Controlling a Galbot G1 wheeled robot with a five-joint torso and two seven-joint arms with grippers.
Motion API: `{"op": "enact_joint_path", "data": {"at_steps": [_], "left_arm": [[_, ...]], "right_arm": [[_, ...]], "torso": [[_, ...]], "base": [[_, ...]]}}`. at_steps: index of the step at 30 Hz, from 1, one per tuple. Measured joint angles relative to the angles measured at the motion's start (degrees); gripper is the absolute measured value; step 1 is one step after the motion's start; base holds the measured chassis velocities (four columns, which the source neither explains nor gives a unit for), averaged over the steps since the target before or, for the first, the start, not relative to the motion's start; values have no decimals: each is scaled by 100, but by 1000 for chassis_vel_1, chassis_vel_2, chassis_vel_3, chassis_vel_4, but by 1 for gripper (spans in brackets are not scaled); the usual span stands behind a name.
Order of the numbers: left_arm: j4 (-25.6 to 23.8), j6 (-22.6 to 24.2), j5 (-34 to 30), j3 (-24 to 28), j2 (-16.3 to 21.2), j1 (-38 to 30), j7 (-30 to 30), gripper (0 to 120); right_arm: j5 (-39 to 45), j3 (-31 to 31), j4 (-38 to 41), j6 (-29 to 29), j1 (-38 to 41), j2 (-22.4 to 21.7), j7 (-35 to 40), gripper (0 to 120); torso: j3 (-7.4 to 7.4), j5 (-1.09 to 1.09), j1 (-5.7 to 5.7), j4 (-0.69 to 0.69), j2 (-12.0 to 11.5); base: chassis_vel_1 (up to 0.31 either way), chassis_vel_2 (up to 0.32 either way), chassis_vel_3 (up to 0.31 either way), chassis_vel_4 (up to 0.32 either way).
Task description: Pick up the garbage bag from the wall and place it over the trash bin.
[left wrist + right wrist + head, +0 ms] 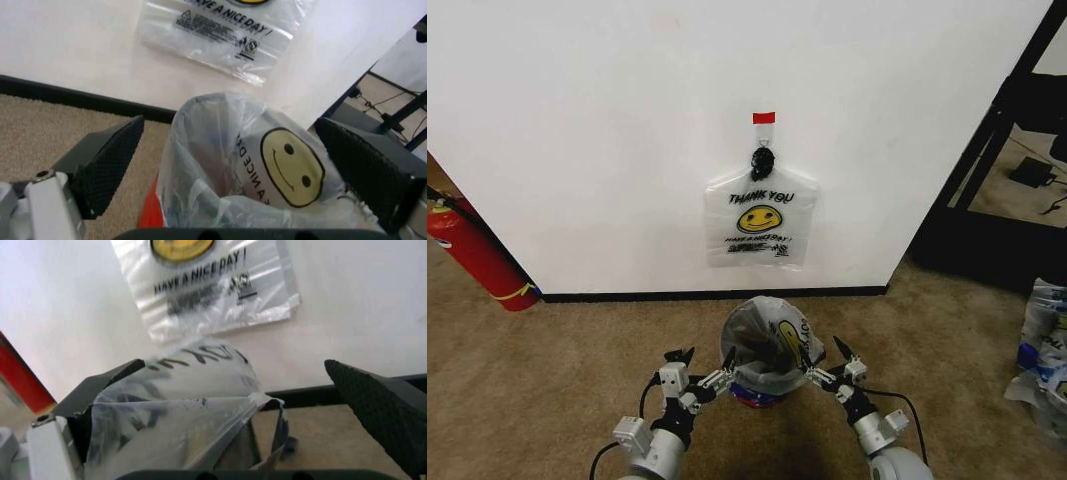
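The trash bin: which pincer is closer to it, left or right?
Neither clearly: the left pincer is at the left side of the trash bin, and the right pincer at its right side, both open.

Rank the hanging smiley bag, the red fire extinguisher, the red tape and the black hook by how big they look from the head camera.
1. Hanging garbage bag on the wall, largest.
2. Fire extinguisher, partly cut off at the edge.
3. Black hook and red tape: both tiny, but the hook looks larger.
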Motion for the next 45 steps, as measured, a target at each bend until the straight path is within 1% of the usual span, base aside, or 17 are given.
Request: {"op": "enact_joint_path", "data": {"at_steps": [2,4,9,12,14,17,20,23,24,27,29,30,33,36,38,43,45], "left_arm": [[8,1,17,-3,-26,9,0,100],[11,1,21,-5,-29,12,1,100],[22,2,75,-32,-33,73,5,100],[38,1,95,-34,-43,78,11,100],[41,1,98,-33,-45,78,11,100],[68,-14,141,-6,-69,71,21,100],[87,-29,162,2,-77,65,24,100],[147,-69,182,20,-88,36,24,100],[147,-69,182,20,-88,36,24,100],[222,-173,265,36,-134,-84,-13,100],[223,-320,446,-38,-168,-120,-16,100],[223,-320,446,-38,-168,-120,-16,100],[197,-624,785,-293,-227,-118,-16,100],[312,-1249,1531,-725,-314,-96,-29,100],[343,-1408,1673,-840,-329,-85,-29,100],[383,-2137,2156,-1491,-331,218,67,100],[380,-2229,2210,-1569,-320,299,94,100]], "right_arm": [[653,30,32,-114,50,-3,-268,100],[728,40,31,-117,60,-3,-318,100],[1761,151,-83,-94,181,40,-1041,100],[2334,153,-82,-112,238,139,-1044,100],[2416,151,-76,-123,244,154,-1016,100],[2798,129,106,-295,218,204,-705,100],[2607,187,214,-413,178,186,-449,100],[1809,284,326,-382,40,45,118,100],[1809,284,326,-382,40,45,118,100],[861,447,762,-37,-365,-35,1141,100],[240,561,1047,271,-622,-1,1617,100],[240,561,1047,271,-622,-1,1617,100],[-850,831,1472,795,-1189,74,2231,100],[-1450,1105,1963,1204,-1906,114,2658,100],[-1518,1164,2066,1286,-2053,124,2722,100],[-1712,1386,2696,1579,-2688,161,2862,100],[-1704,1371,2844,1561,-2766,164,2871,100]], "torso": [[0,1,0,-1,0],[0,1,0,-1,0],[0,1,0,-1,0],[0,1,0,0,0],[0,1,0,0,0],[0,1,0,0,0],[0,2,0,0,0],[0,1,0,0,0],[0,1,0,0,0],[0,1,0,0,0],[0,1,0,0,0],[0,1,0,0,0],[0,2,0,-1,0],[0,-1,0,-3,0],[-1,-2,0,-3,0],[-1,0,0,-1,0],[-1,0,0,0,0]], "base": [[0,0,0,0],[0,0,0,0],[0,0,0,0],[0,0,0,0],[0,0,0,0],[0,0,0,0],[0,0,0,0],[0,0,0,0],[0,0,0,0],[0,0,0,0],[0,0,0,0],[0,0,0,0],[0,0,0,0],[0,0,0,0],[0,0,0,0],[0,0,0,0],[0,0,0,0]]}}
